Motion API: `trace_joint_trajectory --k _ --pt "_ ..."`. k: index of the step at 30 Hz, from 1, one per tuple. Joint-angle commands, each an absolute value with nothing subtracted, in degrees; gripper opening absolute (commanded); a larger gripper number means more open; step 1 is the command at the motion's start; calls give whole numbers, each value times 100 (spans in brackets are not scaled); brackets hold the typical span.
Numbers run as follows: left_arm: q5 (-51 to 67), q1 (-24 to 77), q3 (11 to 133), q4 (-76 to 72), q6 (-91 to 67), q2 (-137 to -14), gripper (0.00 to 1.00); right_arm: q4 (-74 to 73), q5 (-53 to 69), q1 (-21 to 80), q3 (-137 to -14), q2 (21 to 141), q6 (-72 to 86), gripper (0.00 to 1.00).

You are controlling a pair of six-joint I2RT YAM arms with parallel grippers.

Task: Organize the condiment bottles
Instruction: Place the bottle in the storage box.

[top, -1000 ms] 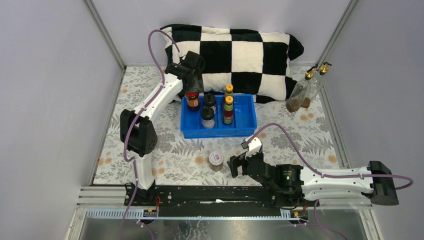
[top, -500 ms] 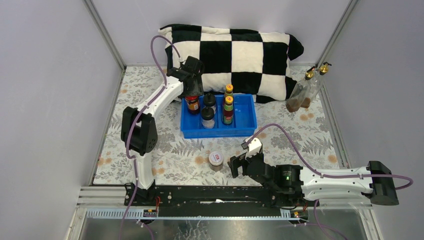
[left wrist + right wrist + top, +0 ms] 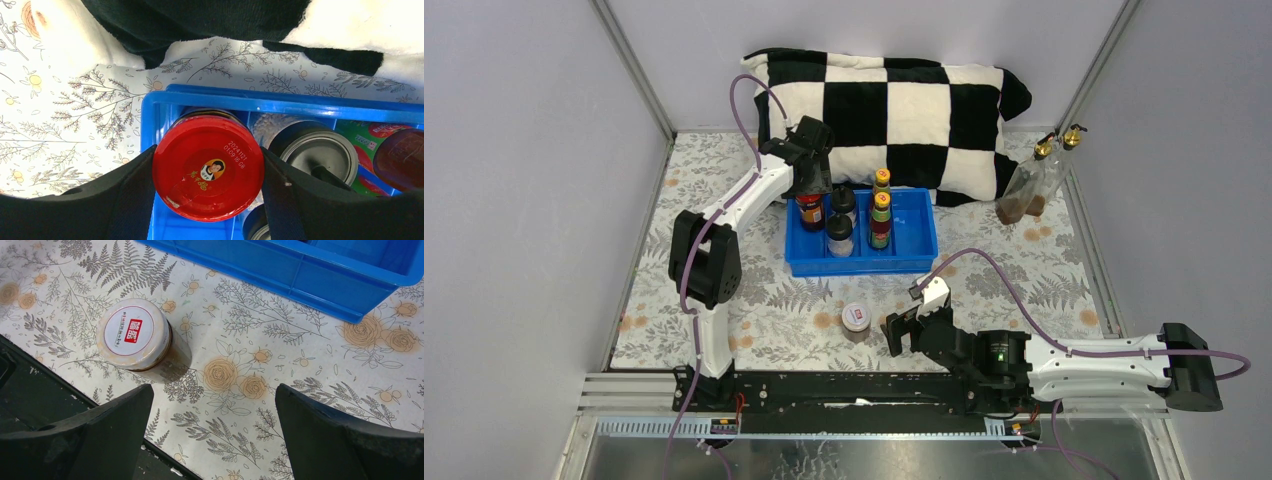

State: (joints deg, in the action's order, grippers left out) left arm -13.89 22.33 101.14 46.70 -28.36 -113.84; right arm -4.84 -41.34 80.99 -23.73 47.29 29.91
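My left gripper (image 3: 207,175) is shut on the red-lidded jar (image 3: 208,172), which is upright in the back-left corner of the blue tray (image 3: 864,268). From above, the jar (image 3: 810,210) stands beside two black-capped jars (image 3: 840,230). Two yellow-capped sauce bottles (image 3: 881,212) stand in the tray's middle. The white-lidded jar (image 3: 856,320) stands on the cloth in front of the tray. My right gripper (image 3: 904,330) hangs open just right of it. In the right wrist view that jar (image 3: 132,335) lies ahead-left of the open gripper (image 3: 212,405). Two gold-spouted bottles (image 3: 1032,190) lean at the far right.
A black-and-white chequered pillow (image 3: 904,110) lies along the back, behind the tray. Grey walls close in both sides. The black rail (image 3: 844,385) with the arm bases runs along the near edge of the floral cloth (image 3: 1024,270).
My left arm has shifted slightly right and nearer, bringing the red-lidded jar a little further over the tray's back-left corner. The right arm has stayed still.
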Motion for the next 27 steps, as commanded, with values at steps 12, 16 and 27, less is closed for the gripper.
trace_joint_trajectory --k 12,16,27 --pt "-1452 2137 10188 4297 -2720 -11178 87 -353 -4324 8112 -2279 4667 3103 100" --pt "-1483 2119 10294 4383 -2727 -11053 88 -360 -4316 8112 -2281 4676 3104 100" --pt "-1266 2118 9667 4063 -2574 -9786 99 -269 -4230 8112 -2366 4905 3094 100"
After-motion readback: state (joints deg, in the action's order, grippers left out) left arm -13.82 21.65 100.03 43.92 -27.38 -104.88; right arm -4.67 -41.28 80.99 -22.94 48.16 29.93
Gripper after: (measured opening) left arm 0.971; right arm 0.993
